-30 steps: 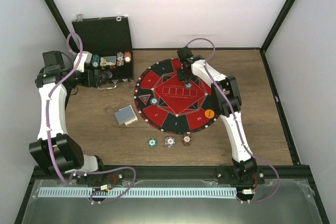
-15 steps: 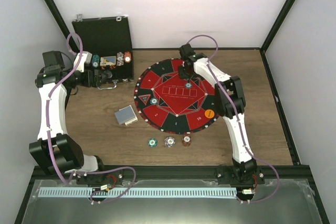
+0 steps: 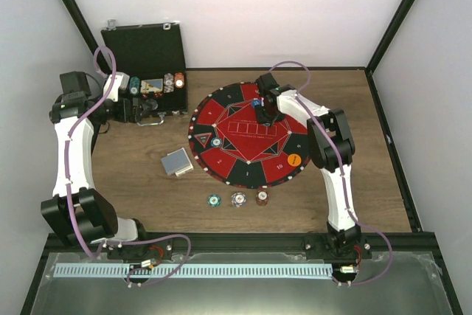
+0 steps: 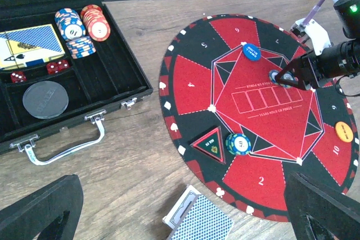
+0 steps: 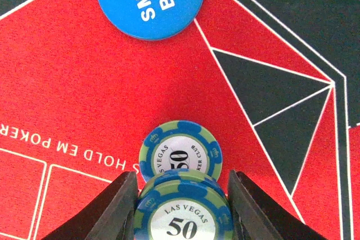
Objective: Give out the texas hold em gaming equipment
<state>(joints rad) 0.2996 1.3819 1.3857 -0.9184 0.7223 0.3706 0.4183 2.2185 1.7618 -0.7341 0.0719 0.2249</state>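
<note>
My right gripper [image 5: 183, 203] is shut on a small stack of green-and-blue "50" poker chips [image 5: 183, 220], low over the round red-and-black mat [image 3: 221, 164]. Just beyond the stack, one more chip [image 5: 180, 151] lies flat on the red field. The blue marker disc [image 5: 149, 1] sits further out; from above it shows beside the right gripper [image 3: 264, 113]. An orange disc [image 3: 294, 159] and another chip [image 3: 216, 142] rest on the mat. Three chips [image 3: 237, 198] lie in a row on the wood. My left gripper [image 4: 183, 198] hangs open near the open case.
The open black case [image 4: 121, 85] stands at the far left, holding chip stacks [image 4: 81, 23], a card deck [image 4: 28, 43], red dice and a black disc. Its metal handle [image 4: 62, 144] points toward the front of the table. Walls close in the table on three sides.
The right arm's elbow has swung to the right and its wrist has turned over the mat's middle, so the blue disc now shows beside it. The left arm has not moved.
</note>
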